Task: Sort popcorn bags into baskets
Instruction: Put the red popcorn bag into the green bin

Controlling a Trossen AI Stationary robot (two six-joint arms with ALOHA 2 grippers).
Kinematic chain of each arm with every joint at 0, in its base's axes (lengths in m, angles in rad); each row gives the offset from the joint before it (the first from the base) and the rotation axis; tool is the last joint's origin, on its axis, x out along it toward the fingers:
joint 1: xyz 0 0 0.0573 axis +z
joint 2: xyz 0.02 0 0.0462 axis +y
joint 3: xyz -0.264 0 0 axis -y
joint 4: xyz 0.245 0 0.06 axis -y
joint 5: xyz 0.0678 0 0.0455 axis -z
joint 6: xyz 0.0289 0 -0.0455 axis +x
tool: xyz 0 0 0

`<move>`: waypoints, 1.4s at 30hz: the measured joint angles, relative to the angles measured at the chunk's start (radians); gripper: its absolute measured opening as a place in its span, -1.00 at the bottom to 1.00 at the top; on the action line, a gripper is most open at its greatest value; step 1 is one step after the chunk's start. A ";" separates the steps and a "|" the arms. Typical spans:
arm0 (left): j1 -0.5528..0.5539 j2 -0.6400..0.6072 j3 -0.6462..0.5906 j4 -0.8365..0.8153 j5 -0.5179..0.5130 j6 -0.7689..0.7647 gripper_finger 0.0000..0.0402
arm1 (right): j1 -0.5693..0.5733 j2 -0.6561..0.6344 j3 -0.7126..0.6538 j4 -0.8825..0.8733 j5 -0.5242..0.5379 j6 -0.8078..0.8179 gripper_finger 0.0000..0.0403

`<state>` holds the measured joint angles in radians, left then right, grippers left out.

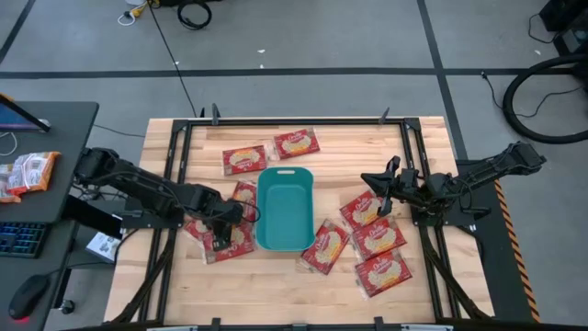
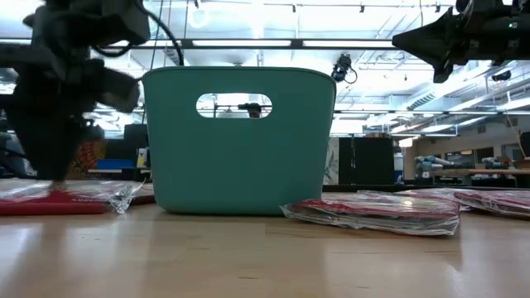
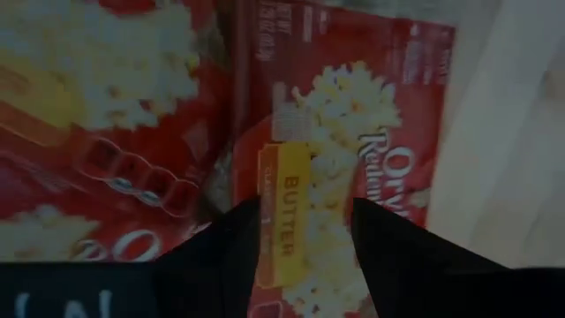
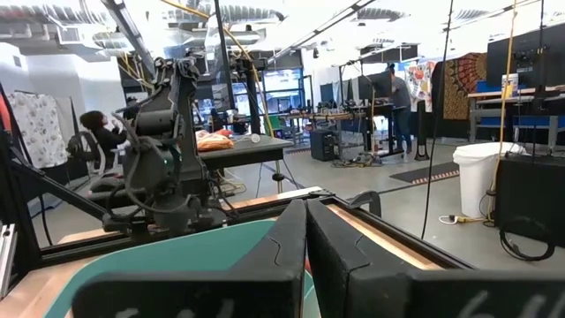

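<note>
A teal bin [image 1: 285, 209] [image 2: 240, 141] stands mid-table, with nothing visible inside. Red popcorn bags lie flat around it: two beyond it [image 1: 296, 142] [image 1: 244, 160], some to its left [image 1: 220, 241], several to its right [image 1: 378, 237] [image 2: 373, 212]. My left gripper [image 1: 223, 223] [image 3: 305, 238] points down over the left bags, open, with its fingers on either side of one bag's yellow butter label [image 3: 284, 203]. My right gripper [image 1: 379, 184] [image 4: 306, 238] is shut and raised above the right-hand bags, pointing toward the bin. My left gripper comes at the bag [image 3: 353, 115] from above, pointing down at its printed face. The bag lies flat on the table, partly beside another bag [image 3: 106, 106]. I cannot tell whether the fingertips [image 3: 231, 252] touch its face.
Black frame rails [image 1: 175, 175] [image 1: 418, 165] run along the table's left and right sides. A dark desk [image 1: 46, 119] to the left carries a keyboard, a mouse and more packets [image 1: 28, 172]. People show in the room beyond the table. Bare wood lies along the near edge [image 1: 285, 294].
</note>
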<state>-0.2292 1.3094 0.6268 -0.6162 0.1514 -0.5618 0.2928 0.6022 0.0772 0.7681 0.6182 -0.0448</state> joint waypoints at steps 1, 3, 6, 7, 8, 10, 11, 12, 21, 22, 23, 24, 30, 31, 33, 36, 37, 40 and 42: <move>0.002 0.000 -0.021 0.020 0.014 -0.006 -0.10 | 0.000 0.000 0.000 0.000 0.000 0.000 -0.91; 0.003 0.000 -0.049 0.046 0.023 -0.015 -0.10 | 0.000 0.000 0.000 0.000 0.000 0.000 -0.91; 0.003 0.000 -0.063 0.063 0.015 -0.024 -0.11 | 0.000 0.000 0.000 0.000 0.000 0.000 -0.91; 0.003 -0.001 -0.063 0.075 0.016 -0.028 -0.12 | 0.000 0.000 0.000 0.000 0.000 0.000 -0.91; 0.003 -0.001 -0.062 0.084 0.022 -0.029 -0.13 | 0.000 0.000 0.000 0.000 0.000 0.000 -0.91; 0.007 -0.002 -0.044 0.054 0.045 -0.017 -0.15 | 0.000 0.000 0.000 0.000 0.000 0.000 -0.91; 0.010 -0.002 -0.033 0.033 0.047 -0.006 -0.16 | 0.000 0.000 0.000 0.000 -0.001 0.000 -0.91; 0.013 -0.002 -0.022 0.015 0.046 -0.002 -0.17 | 0.000 0.000 0.000 0.000 0.000 0.000 -0.91; -0.138 0.032 0.067 -0.034 0.018 -0.139 -0.27 | 0.000 0.001 0.000 -0.003 -0.001 0.001 -0.91; -0.169 0.041 0.085 -0.038 -0.005 -0.162 -0.29 | 0.000 0.002 0.000 -0.006 -0.001 0.001 -0.91; -0.199 0.052 0.103 -0.045 -0.031 -0.185 -0.30 | 0.000 0.002 0.000 -0.006 -0.001 0.001 -0.91; -0.227 0.065 0.122 -0.053 -0.055 -0.212 -0.31 | 0.000 0.003 0.000 -0.006 -0.001 0.001 -0.91; -0.376 0.191 0.198 -0.074 -0.135 -0.370 -0.35 | -0.002 0.002 0.000 0.014 0.000 -0.019 -0.91; -0.398 0.219 0.216 -0.084 -0.153 -0.384 -0.35 | -0.004 0.002 0.000 0.024 0.000 -0.033 -0.91; -0.433 0.282 0.272 -0.125 -0.197 -0.396 -0.35 | -0.013 0.002 0.000 0.037 0.000 -0.056 -0.91; -0.465 0.375 0.376 -0.256 -0.288 -0.392 -0.35 | -0.032 0.002 0.000 0.049 0.001 -0.078 -0.91; -0.470 0.405 0.408 -0.301 -0.317 -0.392 -0.35 | -0.039 0.002 0.000 0.050 0.001 -0.082 -0.91; -0.479 0.474 0.473 -0.351 -0.388 -0.405 -0.33 | -0.058 0.002 0.000 0.050 0.001 -0.086 -0.91; -0.478 0.507 0.499 -0.346 -0.398 -0.414 -0.29 | -0.068 0.002 0.000 0.048 -0.001 -0.086 -0.91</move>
<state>-0.7074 1.8164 1.1263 -0.9619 -0.2466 -0.9760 0.2249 0.6041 0.0769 0.8162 0.6174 -0.1307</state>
